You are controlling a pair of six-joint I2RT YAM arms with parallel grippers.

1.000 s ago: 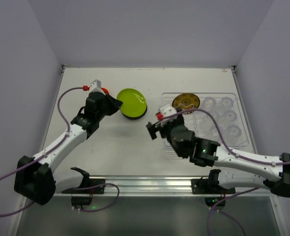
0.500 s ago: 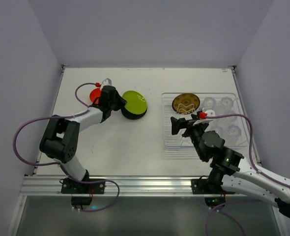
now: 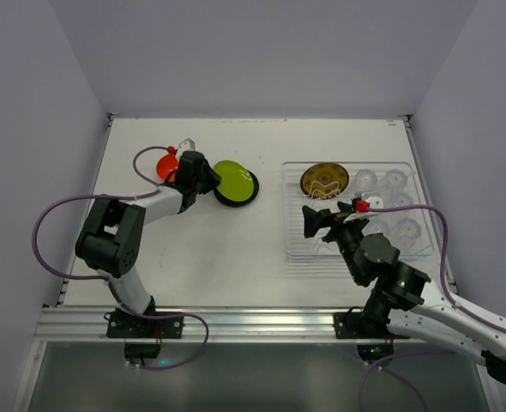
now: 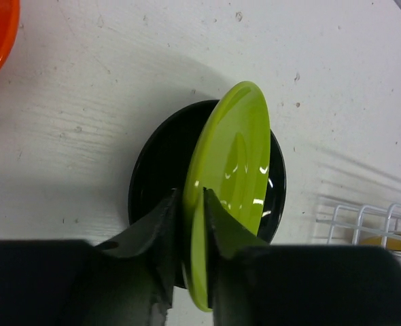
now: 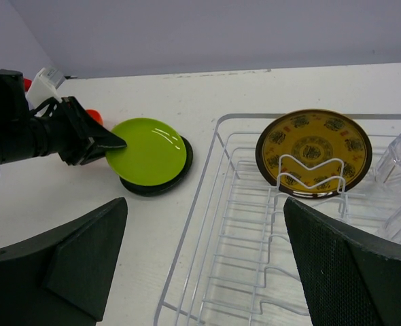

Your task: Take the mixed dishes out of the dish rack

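My left gripper (image 3: 208,180) is starting to open at the near rim of the lime green plate (image 4: 231,176), its fingertips (image 4: 172,204) on both sides of the rim. That plate (image 3: 236,183) tilts, its far edge over the black plate (image 4: 156,163) lying flat on the table. The orange-red bowl (image 3: 165,163) sits just left of the gripper. My right gripper (image 3: 310,223) hangs wide open and empty over the left part of the dish rack (image 5: 207,163). In the rack (image 3: 292,249), a patterned yellow-brown plate (image 5: 314,146) leans on a wire divider, and several clear cups (image 3: 396,206) stand to the right.
The white table's raised edges run along the left and back, with grey walls behind. A purple cable loops from the left arm beside the bowl. The right arm's body reaches in from the bottom right, over the front of the rack.
The left arm lowered the lime green plate onto the black plate. The right gripper swung right, from beside the rack to over it.
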